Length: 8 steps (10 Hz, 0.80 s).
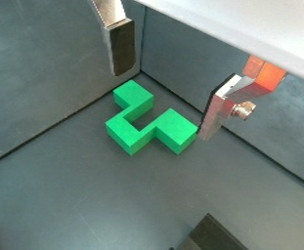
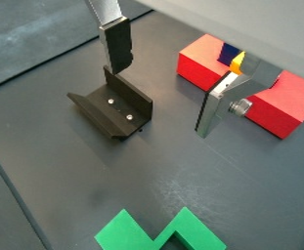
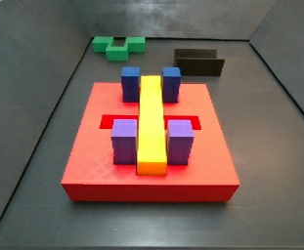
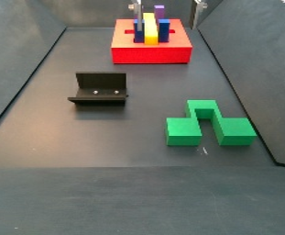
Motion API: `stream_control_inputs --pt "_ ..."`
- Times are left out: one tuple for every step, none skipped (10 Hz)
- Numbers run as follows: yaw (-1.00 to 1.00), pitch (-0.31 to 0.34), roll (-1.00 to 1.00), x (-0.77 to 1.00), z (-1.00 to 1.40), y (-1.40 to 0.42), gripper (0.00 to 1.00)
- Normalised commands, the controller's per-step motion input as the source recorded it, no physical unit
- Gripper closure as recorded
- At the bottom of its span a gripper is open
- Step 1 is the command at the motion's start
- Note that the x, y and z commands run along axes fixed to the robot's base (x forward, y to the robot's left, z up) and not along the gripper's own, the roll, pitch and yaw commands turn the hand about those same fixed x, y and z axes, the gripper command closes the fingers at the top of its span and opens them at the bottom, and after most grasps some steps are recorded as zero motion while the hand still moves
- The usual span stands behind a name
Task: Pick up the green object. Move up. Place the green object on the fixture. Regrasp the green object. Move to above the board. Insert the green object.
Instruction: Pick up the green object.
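While the green object [image 1: 149, 121] lies on the floor, the tool [image 1: 167, 78] above, fingers apart, empty.

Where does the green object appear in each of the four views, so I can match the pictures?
Wrist view: green object on the floor between the open gripper fingers.
Wrist view: cut off at the edge.
Side view: far back.
Side view: near foreground.
Shared landmark: the fixture.
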Motion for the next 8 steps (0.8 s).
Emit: stream_control_inputs --pt "-0.13 0.000 -0.06 -0.15 -0.29 0.00 0.00" --pt "-0.23 -0.264 -0.28 -0.53 -0.46 0.32 0.00" --pt "-0.25 -0.306 -0.27 -0.62 -0.43 0.36 0.00" --pt "-0.18 -0.327 -0.22 -0.68 -0.47 0.37 0.00" --pt "-0.09 -0.319 -0.17 -0.55 -0.53 0.39 0.00" --pt "0.00 -0.283 -0.11 -0.27 -0.64 0.29 0.00" --pt "0.00 -0.287 -0.10 -0.06 -0.63 0.25 0.00" --pt "0.01 -0.217 -0.07 0.00 -0.67 0.18 0.00"
